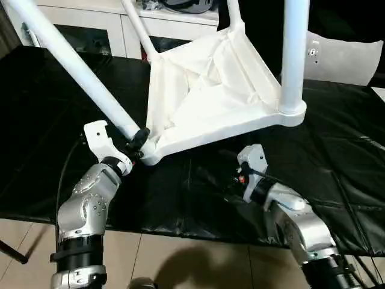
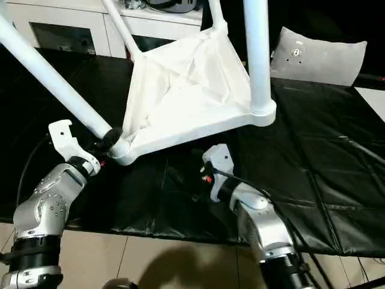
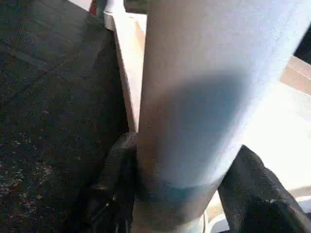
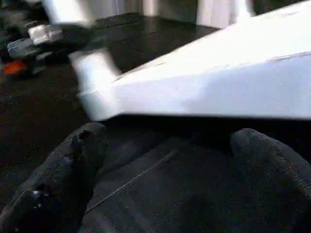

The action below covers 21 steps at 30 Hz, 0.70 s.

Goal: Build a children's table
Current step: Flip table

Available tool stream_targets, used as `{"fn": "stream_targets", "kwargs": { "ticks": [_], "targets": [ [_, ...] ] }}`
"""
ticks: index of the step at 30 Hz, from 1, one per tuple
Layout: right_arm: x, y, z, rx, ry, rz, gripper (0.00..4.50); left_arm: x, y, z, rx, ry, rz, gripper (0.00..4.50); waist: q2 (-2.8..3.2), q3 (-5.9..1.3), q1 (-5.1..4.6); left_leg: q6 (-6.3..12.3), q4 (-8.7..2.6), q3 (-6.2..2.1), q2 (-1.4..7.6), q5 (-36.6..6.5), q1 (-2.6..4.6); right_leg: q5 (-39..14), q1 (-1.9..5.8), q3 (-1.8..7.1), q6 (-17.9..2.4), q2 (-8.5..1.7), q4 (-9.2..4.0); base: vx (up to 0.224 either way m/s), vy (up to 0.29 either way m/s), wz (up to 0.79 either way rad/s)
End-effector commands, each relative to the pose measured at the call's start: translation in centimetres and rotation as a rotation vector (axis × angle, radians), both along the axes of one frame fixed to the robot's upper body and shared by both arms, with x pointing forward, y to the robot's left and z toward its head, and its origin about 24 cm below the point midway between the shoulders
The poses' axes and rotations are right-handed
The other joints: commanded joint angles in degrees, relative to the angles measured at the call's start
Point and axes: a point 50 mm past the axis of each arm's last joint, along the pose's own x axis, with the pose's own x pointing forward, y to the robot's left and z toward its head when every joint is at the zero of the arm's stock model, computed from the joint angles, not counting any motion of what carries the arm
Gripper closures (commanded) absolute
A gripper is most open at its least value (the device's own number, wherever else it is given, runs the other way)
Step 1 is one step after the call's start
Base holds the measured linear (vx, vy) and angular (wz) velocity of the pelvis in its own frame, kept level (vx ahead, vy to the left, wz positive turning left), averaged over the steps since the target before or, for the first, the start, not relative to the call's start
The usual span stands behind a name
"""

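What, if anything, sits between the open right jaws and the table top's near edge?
Nothing visible. The right gripper is open, facing the table top's near edge, with bare black mat between. The left gripper is shut on the near-left leg at its socket.

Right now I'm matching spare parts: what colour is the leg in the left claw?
White; the leg shows best in the left eye view.

My work surface is draped in a black sheet, creased and faintly glossy. Beyond its near edge I see a floor of pale beige tiles. At the far side stands a white cabinet with glass doors (odds and ends on top). A grey cushion rests further right.
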Motion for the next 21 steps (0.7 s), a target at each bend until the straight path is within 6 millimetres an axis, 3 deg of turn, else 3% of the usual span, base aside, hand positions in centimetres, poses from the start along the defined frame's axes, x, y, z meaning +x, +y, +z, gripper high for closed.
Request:
{"fn": "stream_targets", "kwargs": {
  "ticks": [1, 7, 11, 21],
  "targets": [
    [1.1, -1.3, 0.2, 0.026, 0.039, -0.127, 0.0, -0.9, -2.1, -2.2, -0.093, 0.123, -0.108, 2.44, -0.26, -3.03, -0.22, -0.31, -4.04, -0.74, 1.82, -12.8, 0.5, -12.2, 1.5, 3.16, -6.9, -4.88, -4.54, 0.0, 0.0, 0.0],
    [1.5, -0.7, 0.1, 0.109, 0.077, -0.091, 0.0, -1.0, -2.9, -2.0, -0.124, 0.13, -0.146, 2.44, -0.29, -3.03, -0.13, -0.08, -3.92, -0.58, 1.77, -11.9, 0.33, -9.9, 1.64, 3.27, -6.5, -4.85, -4.51, 0.0, 0.0, 0.0],
    [2.4, -0.8, 0.0, 0.158, 0.106, -0.159, 0.0, -1.2, -3.7, -1.7, -0.141, 0.131, -0.181, 2.44, -0.18, -3.07, -0.13, -0.09, -3.89, -0.51, 1.81, -11.6, 0.42, -9.9, 1.5, 3.25, -7.1, -4.84, -4.42, 0.0, 0.0, 0.0],
    [4.2, -0.6, 1.2, 0.318, 0.087, -0.271, 0.0, -1.5, -4.6, -1.7, -0.16, 0.146, -0.236, 2.44, 0.12, -3.06, -0.26, -0.96, -4.1, -0.57, 1.83, -12.7, 0.38, -10.6, 1.44, 3.29, -6.3, -4.88, -4.49, 0.0, 0.0, 0.0]
  ]
}}
